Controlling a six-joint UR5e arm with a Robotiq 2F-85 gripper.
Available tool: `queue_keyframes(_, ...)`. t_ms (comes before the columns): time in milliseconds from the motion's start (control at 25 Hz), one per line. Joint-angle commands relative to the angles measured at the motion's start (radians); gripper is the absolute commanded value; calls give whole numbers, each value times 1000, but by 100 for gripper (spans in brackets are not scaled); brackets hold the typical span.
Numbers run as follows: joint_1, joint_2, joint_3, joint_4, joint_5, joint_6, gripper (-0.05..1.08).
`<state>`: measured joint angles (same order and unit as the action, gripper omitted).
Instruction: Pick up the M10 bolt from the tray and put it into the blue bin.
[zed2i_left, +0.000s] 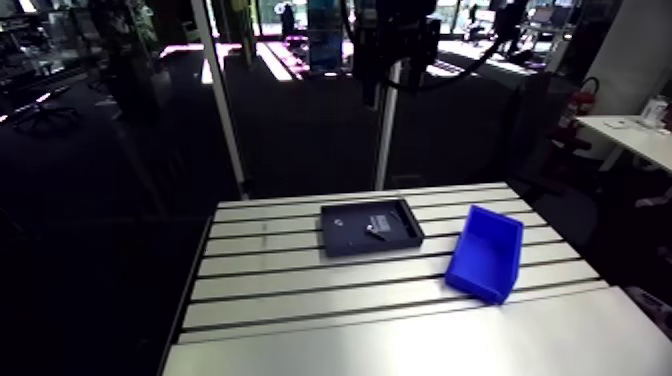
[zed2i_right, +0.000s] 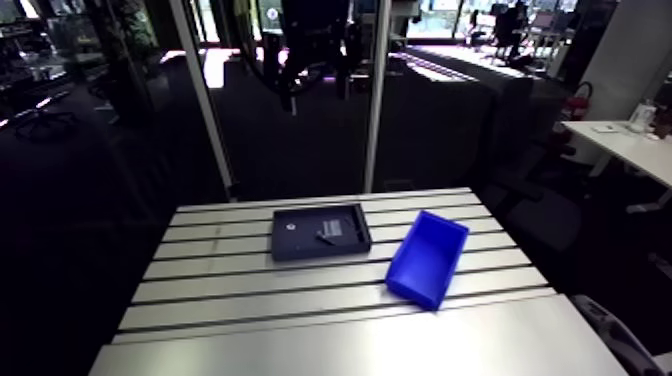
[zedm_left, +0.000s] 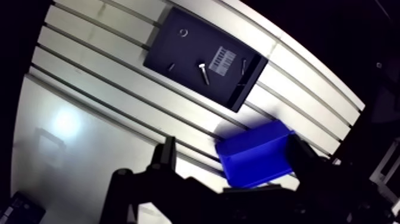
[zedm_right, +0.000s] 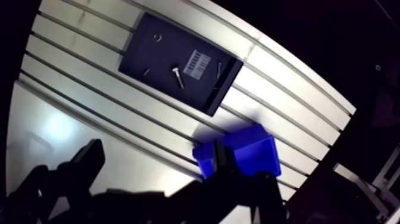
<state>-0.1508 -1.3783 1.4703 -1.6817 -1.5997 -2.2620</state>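
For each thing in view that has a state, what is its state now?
Dark square tray: flat on the slotted aluminium table.
Silver M10 bolt: lying on its side in the tray, not gripped.
Blue plastic bin: upright beside the tray, looks empty.
Two-finger gripper: open, empty, above the table.

Matte black hand, two angular fingers

The claw hides the blue bin's near edge in the wrist view.
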Motion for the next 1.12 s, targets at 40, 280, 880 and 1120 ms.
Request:
queue_keyframes(40, -27, 60, 60, -108, -3, -164, 1)
queue_keyframes(280, -44, 103, 103, -174, -1, -278, 1)
queue_keyframes(880, -43, 172, 163, -269, -1, -331, 3)
queue_keyframes(1120, -36, 187, 176, -295, -1, -325, 23)
